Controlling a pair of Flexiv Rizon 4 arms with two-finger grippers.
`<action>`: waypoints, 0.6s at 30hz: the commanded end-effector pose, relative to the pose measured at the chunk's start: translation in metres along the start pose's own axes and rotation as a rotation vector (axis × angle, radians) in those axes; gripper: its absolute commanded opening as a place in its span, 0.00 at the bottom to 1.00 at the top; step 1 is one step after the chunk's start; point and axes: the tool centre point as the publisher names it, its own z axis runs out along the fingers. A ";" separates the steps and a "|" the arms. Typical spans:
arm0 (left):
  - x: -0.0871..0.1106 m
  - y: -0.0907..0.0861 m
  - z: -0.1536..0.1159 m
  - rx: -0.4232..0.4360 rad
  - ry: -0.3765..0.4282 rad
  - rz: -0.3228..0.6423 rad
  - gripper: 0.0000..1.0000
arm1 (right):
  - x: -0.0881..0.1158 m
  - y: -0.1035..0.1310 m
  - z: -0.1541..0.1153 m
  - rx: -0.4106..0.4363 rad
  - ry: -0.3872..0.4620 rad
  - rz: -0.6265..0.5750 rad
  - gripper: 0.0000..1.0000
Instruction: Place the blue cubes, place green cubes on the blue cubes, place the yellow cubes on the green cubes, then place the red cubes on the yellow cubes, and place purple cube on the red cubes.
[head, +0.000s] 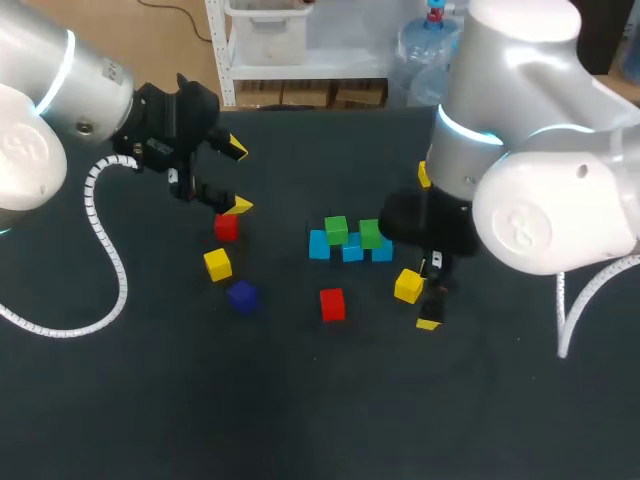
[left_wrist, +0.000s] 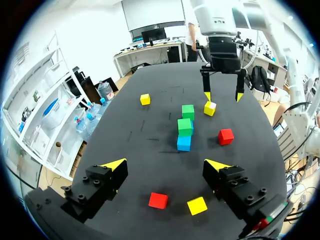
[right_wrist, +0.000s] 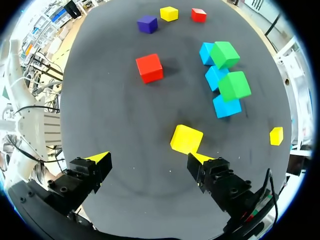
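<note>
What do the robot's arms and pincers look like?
The left arm and right arm are fat, round and white, with glowing blue rings. Each has a curly white cable. The left pincer and right pincer are black, each with two yellow-tipped fingers.

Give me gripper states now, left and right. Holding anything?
Left gripper: open, holding nothing.
Right gripper: open, holding nothing; a yellow cube sits just ahead of one finger.

Matt dark table (head: 300, 420), smooth plastic-looking cubes (head: 332, 304)
</note>
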 end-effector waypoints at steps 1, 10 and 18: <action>0.002 -0.001 0.000 -0.002 -0.006 0.003 1.00 | -0.005 0.000 0.003 -0.010 0.007 -0.002 1.00; 0.002 -0.001 0.000 -0.002 -0.006 0.003 1.00 | -0.004 -0.002 0.001 -0.003 0.000 0.004 1.00; 0.002 -0.001 0.000 -0.002 -0.006 0.003 1.00 | -0.004 -0.006 -0.009 0.012 -0.007 0.003 1.00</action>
